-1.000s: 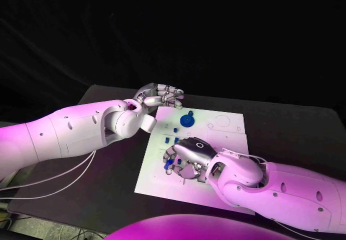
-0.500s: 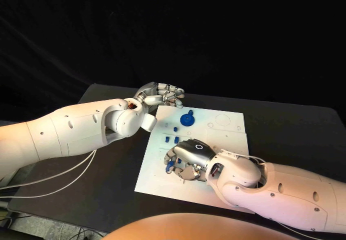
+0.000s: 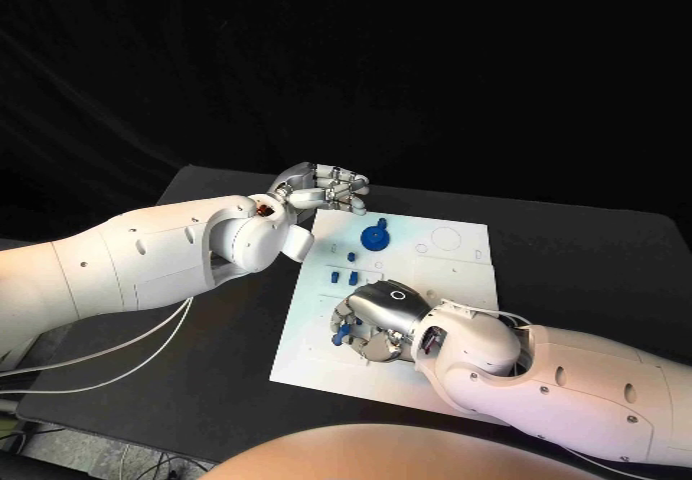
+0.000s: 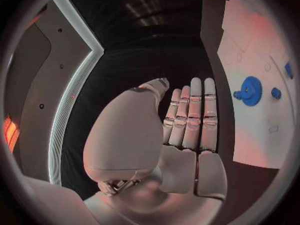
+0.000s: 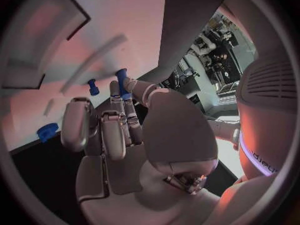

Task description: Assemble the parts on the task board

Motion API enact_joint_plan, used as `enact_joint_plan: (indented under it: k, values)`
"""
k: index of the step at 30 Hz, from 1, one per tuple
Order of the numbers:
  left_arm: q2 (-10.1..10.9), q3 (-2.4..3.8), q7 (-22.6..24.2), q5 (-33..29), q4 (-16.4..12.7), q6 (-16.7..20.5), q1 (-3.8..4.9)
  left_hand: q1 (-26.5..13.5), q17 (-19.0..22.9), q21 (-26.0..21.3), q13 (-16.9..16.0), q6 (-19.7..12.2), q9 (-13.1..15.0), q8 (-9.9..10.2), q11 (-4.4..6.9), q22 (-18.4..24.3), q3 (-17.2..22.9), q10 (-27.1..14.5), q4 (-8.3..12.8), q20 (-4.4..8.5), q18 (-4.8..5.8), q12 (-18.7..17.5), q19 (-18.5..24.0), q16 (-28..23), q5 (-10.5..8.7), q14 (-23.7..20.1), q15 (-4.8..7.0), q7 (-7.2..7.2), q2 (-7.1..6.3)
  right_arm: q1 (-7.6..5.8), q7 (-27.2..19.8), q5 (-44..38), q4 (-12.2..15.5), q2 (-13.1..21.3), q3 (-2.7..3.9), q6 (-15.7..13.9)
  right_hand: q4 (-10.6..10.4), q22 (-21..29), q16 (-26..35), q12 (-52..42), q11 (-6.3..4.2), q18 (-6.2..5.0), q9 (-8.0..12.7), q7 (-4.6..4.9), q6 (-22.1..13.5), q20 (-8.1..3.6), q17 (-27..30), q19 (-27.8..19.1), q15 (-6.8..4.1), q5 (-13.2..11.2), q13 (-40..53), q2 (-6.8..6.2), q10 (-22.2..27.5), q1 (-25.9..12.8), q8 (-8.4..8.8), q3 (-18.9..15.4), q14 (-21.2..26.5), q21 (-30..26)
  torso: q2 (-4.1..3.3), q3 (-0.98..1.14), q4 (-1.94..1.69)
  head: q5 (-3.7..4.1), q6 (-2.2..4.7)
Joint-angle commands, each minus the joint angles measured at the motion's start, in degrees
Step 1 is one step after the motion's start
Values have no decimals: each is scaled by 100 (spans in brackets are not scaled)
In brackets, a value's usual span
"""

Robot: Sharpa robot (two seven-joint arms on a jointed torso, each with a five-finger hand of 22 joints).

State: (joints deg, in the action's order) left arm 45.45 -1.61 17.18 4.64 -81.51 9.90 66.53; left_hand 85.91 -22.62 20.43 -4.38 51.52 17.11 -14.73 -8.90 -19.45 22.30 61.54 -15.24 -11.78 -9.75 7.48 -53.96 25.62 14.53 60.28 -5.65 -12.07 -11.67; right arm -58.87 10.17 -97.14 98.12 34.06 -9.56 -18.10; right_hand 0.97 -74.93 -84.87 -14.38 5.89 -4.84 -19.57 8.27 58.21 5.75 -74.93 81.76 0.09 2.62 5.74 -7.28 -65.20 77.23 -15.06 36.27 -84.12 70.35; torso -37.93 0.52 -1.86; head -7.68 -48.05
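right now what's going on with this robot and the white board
The right hand is over the near left part of the white task board, pinching a small blue peg between thumb and finger. The left hand hovers off the board's far left corner, fingers together, holding nothing. A blue gear and a few small blue parts sit on the board.
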Motion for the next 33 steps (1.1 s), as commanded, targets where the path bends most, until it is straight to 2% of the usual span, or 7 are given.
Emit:
enact_joint_plan:
  k: [1,7,16,17,21,23,33]
  values:
    - [-6,4,21,-33,-14,-93,4,8,-11,-22,-7,-21,-7,25,-4,9,-24,-50,16,-4,-42,13,48,-28,14,-62,1,-24,23,12,150,-137,-14,-18,-3,208,29,-642,-2,-9,-159,67,-4,22,35,-10,-178,-13,-25,25,7,59,-180,18,-5,6,-315,-19,3,0,-4,4,0]
    - [2,4,8,-33,-14,-85,6,7,-13,-23,-7,-22,-8,26,-5,9,-25,-52,15,-5,-42,14,49,-27,14,-64,0,-26,24,21,182,-158,-36,-86,-14,188,31,-632,-3,-4,-156,62,-6,25,28,-9,-180,-24,-23,24,8,55,-176,4,-3,6,-315,-44,-1,-7,-1,21,4]
    - [16,4,-16,-33,-18,-88,7,-9,-21,-29,-7,-33,-11,33,-12,11,-31,-65,3,-9,-41,14,53,-25,13,-76,-6,-34,28,23,195,-197,-48,-134,-27,246,66,-633,-2,31,-140,59,-15,39,-24,6,-181,-34,-6,38,16,-42,-152,-109,12,-27,-315,-67,-2,-9,-4,46,-9]
    - [17,4,-16,-33,-18,-87,7,-9,-21,-29,-7,-33,-11,33,-12,11,-31,-65,3,-9,-41,14,53,-25,13,-76,-6,-34,28,23,188,-197,-50,-136,-28,249,55,-629,-1,42,-131,57,-12,45,-43,11,-179,-39,1,64,15,-75,-139,-156,23,-47,-314,-79,-2,-10,-3,46,-9]
    - [21,4,-19,-33,-20,-87,7,-9,-21,-29,-7,-33,-11,33,-12,11,-31,-65,3,-9,-41,14,53,-25,13,-76,-6,-34,28,23,155,-195,-54,-136,-32,251,-42,-574,26,242,-9,34,45,154,-298,85,-114,-106,103,226,-45,-404,171,-512,172,-224,-297,-239,5,-7,-6,43,-10]
    - [23,4,-19,-33,-21,-86,7,-9,-21,-29,-7,-33,-11,33,-12,11,-31,-65,3,-9,-41,14,53,-25,13,-76,-6,-34,28,23,151,-194,-51,-127,-33,224,-55,-566,28,265,6,29,60,148,-361,104,-109,-115,117,234,-55,-471,227,-566,208,-276,-294,-263,5,-7,-9,44,-13]
    - [47,4,-10,-33,-22,-72,7,-13,-24,-31,-7,-38,-12,36,-15,12,-33,-73,0,-10,-41,13,55,-24,14,-83,-9,-37,31,23,87,-155,7,-49,-36,-127,-57,-476,80,323,36,-18,90,151,-469,141,10,-202,141,186,-88,-577,483,-605,292,-429,-260,-493,3,-3,-6,56,2]
